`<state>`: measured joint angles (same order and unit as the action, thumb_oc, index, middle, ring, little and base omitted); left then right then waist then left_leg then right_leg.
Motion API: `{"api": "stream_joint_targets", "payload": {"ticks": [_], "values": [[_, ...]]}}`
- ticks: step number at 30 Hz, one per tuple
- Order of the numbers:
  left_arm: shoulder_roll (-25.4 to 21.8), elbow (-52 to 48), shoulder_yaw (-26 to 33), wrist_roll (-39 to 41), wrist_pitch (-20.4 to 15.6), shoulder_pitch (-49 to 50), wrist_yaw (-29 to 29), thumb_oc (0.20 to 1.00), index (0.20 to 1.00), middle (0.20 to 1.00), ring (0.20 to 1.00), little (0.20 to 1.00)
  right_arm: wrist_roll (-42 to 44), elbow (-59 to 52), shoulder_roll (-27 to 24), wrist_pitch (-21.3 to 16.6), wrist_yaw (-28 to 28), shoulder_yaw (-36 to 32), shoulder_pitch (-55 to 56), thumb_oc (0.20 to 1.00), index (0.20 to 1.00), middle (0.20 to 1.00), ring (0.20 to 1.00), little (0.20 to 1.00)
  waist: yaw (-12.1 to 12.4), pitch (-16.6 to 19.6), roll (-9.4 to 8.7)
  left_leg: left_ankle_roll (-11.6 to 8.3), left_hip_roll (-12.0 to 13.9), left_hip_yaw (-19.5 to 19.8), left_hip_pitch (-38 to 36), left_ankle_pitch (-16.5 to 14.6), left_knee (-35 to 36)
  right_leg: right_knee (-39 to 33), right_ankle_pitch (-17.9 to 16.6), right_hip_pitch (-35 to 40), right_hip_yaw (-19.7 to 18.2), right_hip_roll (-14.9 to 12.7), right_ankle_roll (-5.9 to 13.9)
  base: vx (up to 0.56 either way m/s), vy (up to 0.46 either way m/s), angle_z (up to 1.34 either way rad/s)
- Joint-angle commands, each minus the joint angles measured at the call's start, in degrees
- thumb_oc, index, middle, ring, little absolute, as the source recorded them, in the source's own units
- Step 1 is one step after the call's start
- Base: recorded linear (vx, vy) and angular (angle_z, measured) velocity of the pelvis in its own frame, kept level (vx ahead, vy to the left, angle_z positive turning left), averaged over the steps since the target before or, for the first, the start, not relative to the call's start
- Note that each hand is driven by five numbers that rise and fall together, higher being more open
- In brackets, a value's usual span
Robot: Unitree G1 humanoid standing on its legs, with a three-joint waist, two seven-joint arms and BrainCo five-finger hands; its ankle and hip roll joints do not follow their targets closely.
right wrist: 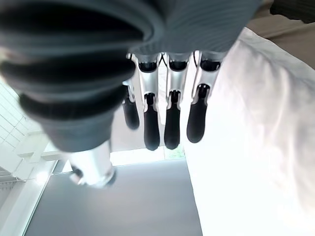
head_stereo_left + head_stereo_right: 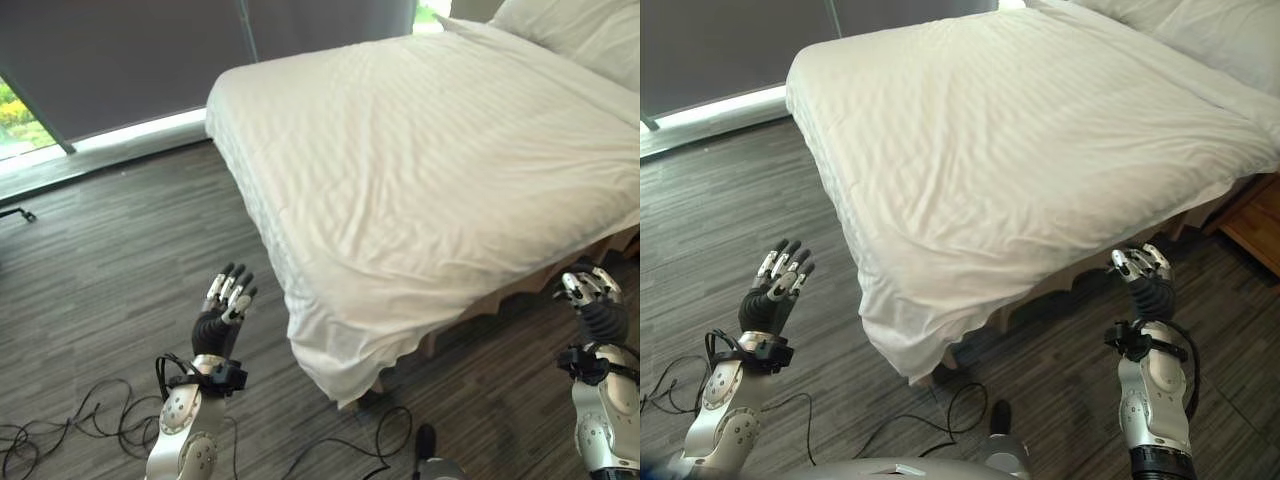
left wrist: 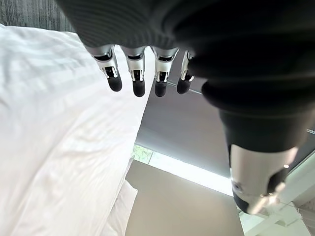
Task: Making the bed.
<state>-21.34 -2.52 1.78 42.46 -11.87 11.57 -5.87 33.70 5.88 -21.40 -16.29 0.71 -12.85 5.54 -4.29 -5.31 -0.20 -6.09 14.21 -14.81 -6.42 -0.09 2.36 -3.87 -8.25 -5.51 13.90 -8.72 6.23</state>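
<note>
A bed under a white duvet point(image 2: 420, 160) fills the upper right, its near corner point(image 2: 340, 375) drooping toward the floor. White pillows point(image 2: 575, 30) lie at the head, far right. My left hand point(image 2: 225, 305) is raised over the floor to the left of the corner, open with straight fingers point(image 3: 138, 78), touching nothing. My right hand point(image 2: 1145, 275) is up beside the bed's right side below the duvet edge, fingers point(image 1: 170, 123) relaxed and holding nothing.
Dark wood-plank floor point(image 2: 110, 260) surrounds the bed. Grey curtains point(image 2: 120, 55) hang along the far wall with a strip of window light below. A wooden nightstand point(image 2: 1255, 225) stands at the right edge. A brown cloth bed skirt point(image 2: 520, 290) shows under the duvet's edge.
</note>
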Motion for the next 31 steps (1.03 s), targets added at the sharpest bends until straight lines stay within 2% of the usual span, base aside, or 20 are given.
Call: {"api": "stream_joint_targets", "payload": {"ticks": [1,4,5,6,8,9,16,31], "values": [[0.87,-0.49,2.33,1.07,-3.22,-1.53,-0.69,1.000,1.000,1.000,1.000,1.000,0.20,-6.75,-1.15,-2.39,2.48,1.09,-1.32,1.000,1.000,1.000,1.000,1.000,1.14,-2.62,-1.03,-4.35,3.82,9.46,5.18,10.85,-17.03,5.67,5.54,2.42,-2.80,0.94,-1.54,0.02,-0.113,-0.15],[2.72,-0.83,2.54,0.79,-3.03,-0.04,-0.35,1.000,1.000,1.000,1.000,1.000,-0.35,-9.17,-0.58,-0.96,4.23,3.29,1.16,1.000,1.000,1.000,1.000,1.000,1.75,-2.63,-1.92,-4.13,3.01,12.46,7.14,12.81,-21.29,3.75,5.96,4.36,-3.30,1.49,-2.52,0.05,-0.144,-0.31],[3.55,-0.13,1.51,0.50,-2.68,0.03,-0.20,1.000,1.000,1.000,1.000,1.000,-0.14,-8.08,0.23,-0.70,4.35,4.36,1.68,1.000,1.000,1.000,1.000,1.000,2.77,-2.85,-2.31,-2.27,-0.77,13.82,9.99,8.79,-18.01,2.85,6.26,5.47,-3.14,0.97,-2.36,0.05,-0.064,-0.44],[3.54,-0.10,1.48,0.49,-2.70,0.03,-0.19,1.000,1.000,1.000,1.000,1.000,-0.15,-8.04,0.25,-0.73,4.35,4.37,1.69,1.000,1.000,1.000,1.000,1.000,2.72,-2.85,-2.40,-2.15,-0.93,13.81,9.93,8.59,-18.10,2.75,6.35,5.64,-3.08,0.81,-2.23,0.05,-0.062,0.11],[3.59,1.34,0.32,-0.40,-2.48,-0.05,-0.18,1.000,1.000,1.000,1.000,1.000,0.40,-7.58,1.95,-0.57,4.25,5.26,2.13,1.000,1.000,1.000,1.000,1.000,3.09,-2.93,-2.78,-0.29,-4.47,12.69,11.49,3.59,-14.16,2.01,6.31,6.72,-2.84,0.37,-1.79,0.08,0.027,0.60],[3.13,2.53,-1.08,-1.79,-2.61,-0.61,0.83,1.000,1.000,1.000,1.000,1.000,0.38,-7.92,3.49,-0.36,4.59,6.58,3.64,1.000,1.000,1.000,1.000,1.000,2.99,-2.82,-1.92,1.03,-7.72,10.29,11.68,1.96,-8.35,3.24,7.01,6.51,-2.30,0.50,-1.17,0.09,0.079,0.45],[3.85,2.72,-1.91,-3.17,-1.55,-0.52,1.40,1.000,1.000,1.000,1.000,1.000,2.08,-7.95,6.37,1.30,5.15,8.31,5.04,1.000,1.000,1.000,1.000,1.000,2.46,-0.57,-0.65,2.74,-9.21,8.72,6.72,1.76,-1.82,2.10,6.53,7.78,-2.77,-0.21,0.01,0.10,0.093,0.00],[4.47,3.80,-1.81,-3.93,-2.14,-1.46,3.04,1.000,1.000,1.000,1.000,1.000,0.33,-8.88,6.34,1.62,3.23,8.66,3.99,1.000,1.000,1.000,1.000,1.000,2.81,1.45,-1.41,4.16,-10.32,7.01,3.28,0.20,0.50,1.51,5.59,8.08,-4.01,-1.41,1.59,0.03,0.028,-0.11]]}}
